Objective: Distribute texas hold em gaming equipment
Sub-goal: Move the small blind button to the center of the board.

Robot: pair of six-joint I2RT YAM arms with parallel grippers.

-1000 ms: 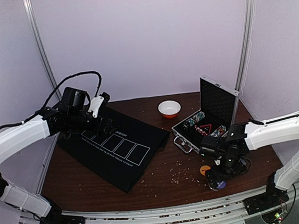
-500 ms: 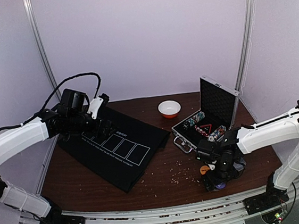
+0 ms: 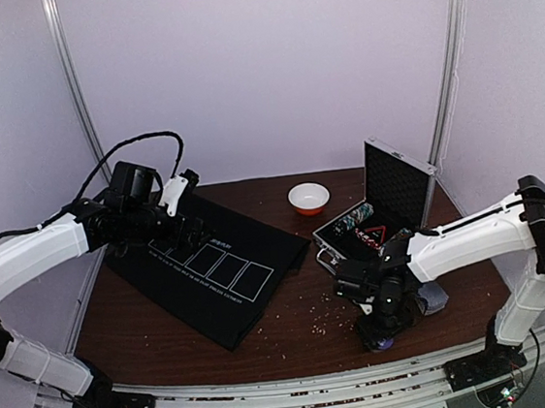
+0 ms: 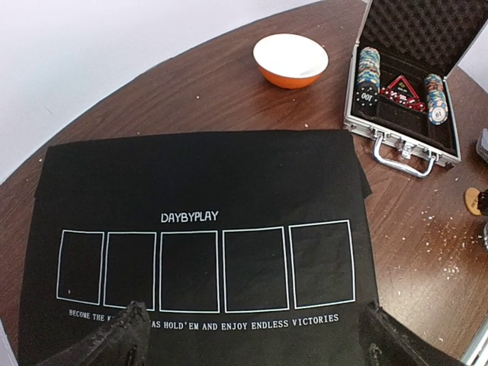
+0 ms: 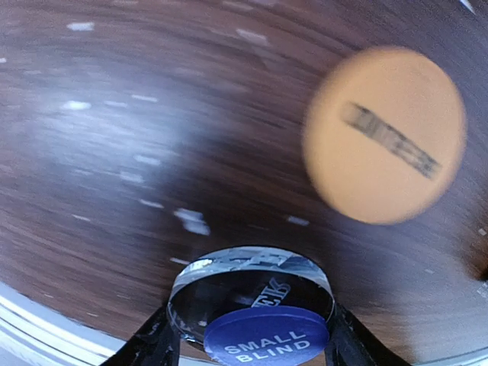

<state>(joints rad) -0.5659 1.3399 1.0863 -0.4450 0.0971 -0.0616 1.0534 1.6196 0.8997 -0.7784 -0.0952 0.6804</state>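
While your left claw (image 4: 258, 347) hangs wide open above the black mat (image 4: 206, 175), your right claw (image 5: 250, 335) pinches the blue disc (image 5: 267, 339) marked SMALL BLIND by the table (image 5: 114, 152)'s near edge, beside the orange disc (image 5: 385, 133).

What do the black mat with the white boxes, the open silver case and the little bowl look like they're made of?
Black mat with white boxes: soft matte cloth, going by its rumpled, folded edge. Open silver case: probably aluminium, with shiny edges and handle; its lid lining looks like black dimpled foam. White bowl with orange outside: glossy, ceramic or plastic, hard to tell.
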